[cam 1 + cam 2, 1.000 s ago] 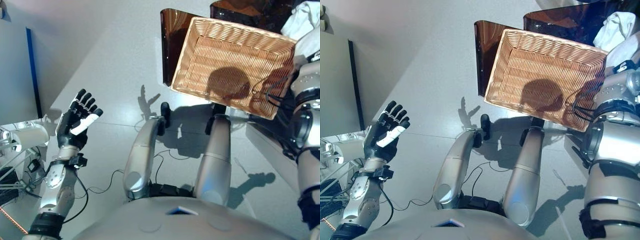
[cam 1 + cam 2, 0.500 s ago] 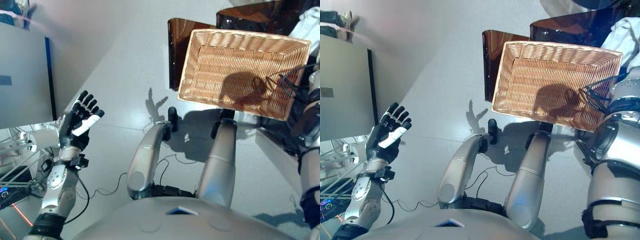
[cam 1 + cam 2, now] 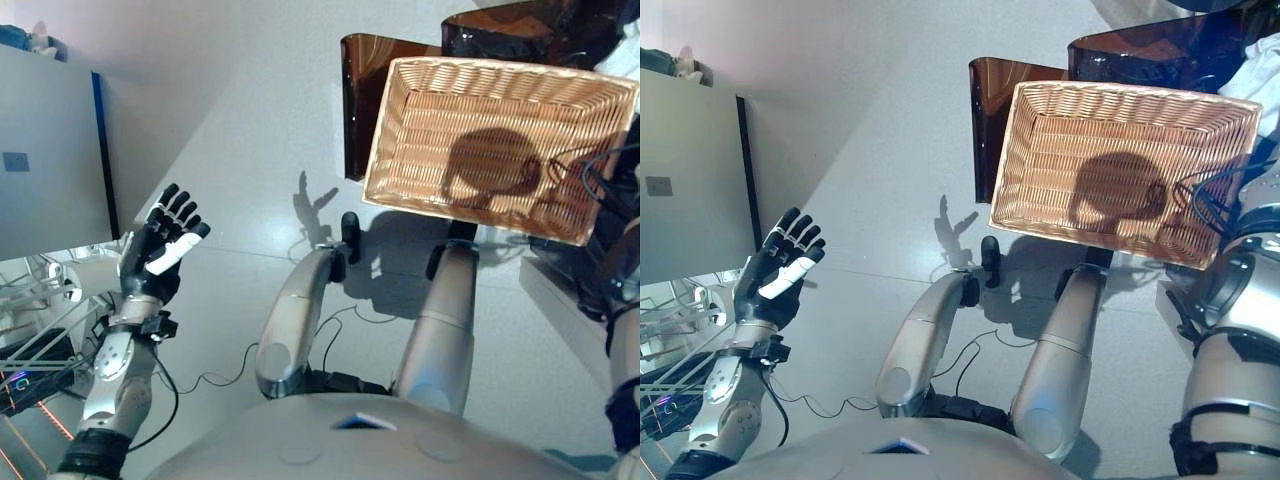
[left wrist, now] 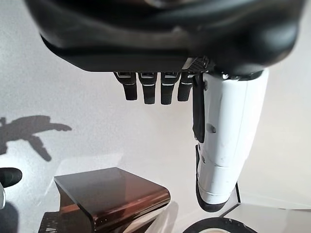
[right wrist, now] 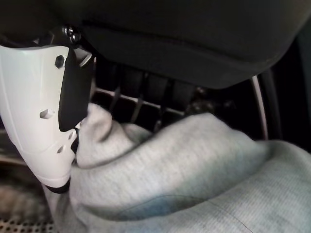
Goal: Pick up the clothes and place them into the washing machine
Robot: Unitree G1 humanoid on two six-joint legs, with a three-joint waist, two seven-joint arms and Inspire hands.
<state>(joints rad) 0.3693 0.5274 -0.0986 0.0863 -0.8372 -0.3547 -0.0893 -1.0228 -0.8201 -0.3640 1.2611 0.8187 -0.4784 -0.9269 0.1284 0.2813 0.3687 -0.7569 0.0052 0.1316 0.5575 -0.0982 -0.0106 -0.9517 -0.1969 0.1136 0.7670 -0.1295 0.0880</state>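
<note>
Clothes (image 5: 194, 170), a grey garment, sit pinched between the right hand (image 5: 43, 111) thumb and fingers. The wicker basket (image 3: 490, 140) looks empty. The left hand (image 3: 160, 245) is raised with fingers spread, holding nothing. Loading the washing machine remains, I judge.

My left hand (image 3: 160, 250) is raised with bare floor (image 3: 240, 150) ahead of it, a grey cabinet (image 3: 45, 150) just beside it on the left, while the wicker basket (image 3: 495, 145) and brown stand (image 3: 360, 100) block the way on my right.
</note>
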